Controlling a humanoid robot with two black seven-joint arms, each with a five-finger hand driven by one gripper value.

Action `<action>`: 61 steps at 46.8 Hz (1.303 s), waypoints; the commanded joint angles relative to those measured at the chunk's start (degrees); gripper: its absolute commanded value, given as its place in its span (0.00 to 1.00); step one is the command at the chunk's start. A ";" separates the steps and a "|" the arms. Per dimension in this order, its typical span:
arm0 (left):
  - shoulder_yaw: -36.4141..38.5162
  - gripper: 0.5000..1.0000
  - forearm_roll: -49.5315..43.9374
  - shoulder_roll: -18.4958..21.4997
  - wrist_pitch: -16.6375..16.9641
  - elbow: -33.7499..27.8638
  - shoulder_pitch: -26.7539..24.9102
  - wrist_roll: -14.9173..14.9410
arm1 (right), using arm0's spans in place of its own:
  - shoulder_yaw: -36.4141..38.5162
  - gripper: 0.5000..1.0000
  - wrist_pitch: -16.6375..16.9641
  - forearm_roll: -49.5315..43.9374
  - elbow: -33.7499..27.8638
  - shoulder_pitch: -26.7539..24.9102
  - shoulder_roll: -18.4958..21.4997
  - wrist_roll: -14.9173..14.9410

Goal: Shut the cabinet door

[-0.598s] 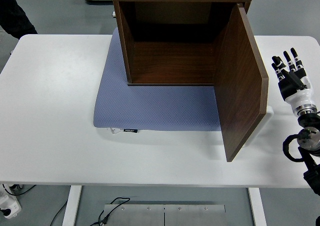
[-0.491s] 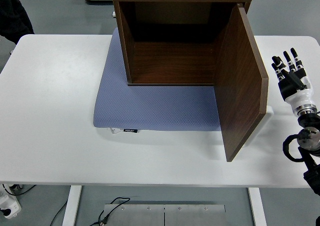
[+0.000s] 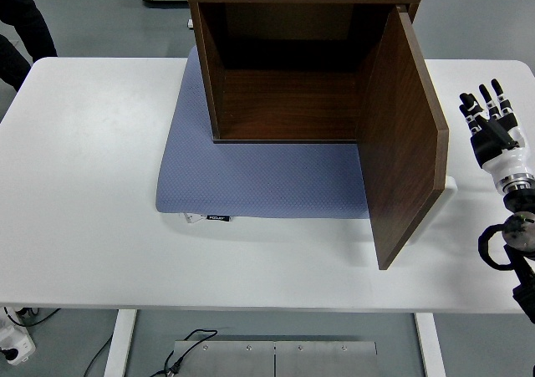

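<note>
Standing at the far middle of the white table [image 3: 92, 185], the brown wooden cabinet [image 3: 301, 59] rested on a blue-grey mat [image 3: 251, 176], which had a small black label at its near edge. The cabinet was open toward the camera, and its inside was dark and empty as far as could be seen. The cabinet door [image 3: 401, 135] was hinged on the right side and was swung wide open, so it pointed out toward the near edge of the table, with its lower corner above the white surface beyond the mat. The right hand [image 3: 493, 130] was over the right part of the table, to the right of the door and apart from it, not touching it. Its fingers [image 3: 486, 101] were straight and a little spread, pointing away from the camera, and they held nothing. The black arm behind this hand came in from the right edge, near the lower corner. The left arm did not show anywhere. At the top left corner a dark part of a person [image 3: 21, 17] was visible beside the table. Under the table a metal plate [image 3: 276, 359] and some cables [image 3: 180, 356] lay on the floor.
</note>
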 commanded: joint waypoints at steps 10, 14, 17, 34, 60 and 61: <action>-0.06 1.00 0.01 0.00 0.00 0.07 0.09 -0.02 | 0.00 1.00 0.08 0.00 0.08 0.16 -0.01 0.00; -0.06 1.00 0.01 0.00 0.00 0.07 0.09 -0.02 | 0.00 1.00 -0.01 0.00 0.08 0.16 -0.10 0.00; -0.06 1.00 0.01 0.00 0.00 0.07 0.09 -0.02 | 0.00 1.00 -0.01 0.00 0.08 0.16 -0.01 0.00; 0.03 1.00 0.01 0.00 0.00 0.07 0.09 -0.02 | 0.09 1.00 0.08 0.00 0.17 0.25 -0.36 0.00; -0.06 1.00 0.01 0.00 0.00 0.07 0.09 -0.02 | 0.18 1.00 0.17 0.09 0.17 0.07 -4.05 0.00; 0.03 1.00 0.01 0.00 0.00 0.07 0.09 -0.02 | 0.18 1.00 0.17 0.09 0.17 0.07 -4.23 0.00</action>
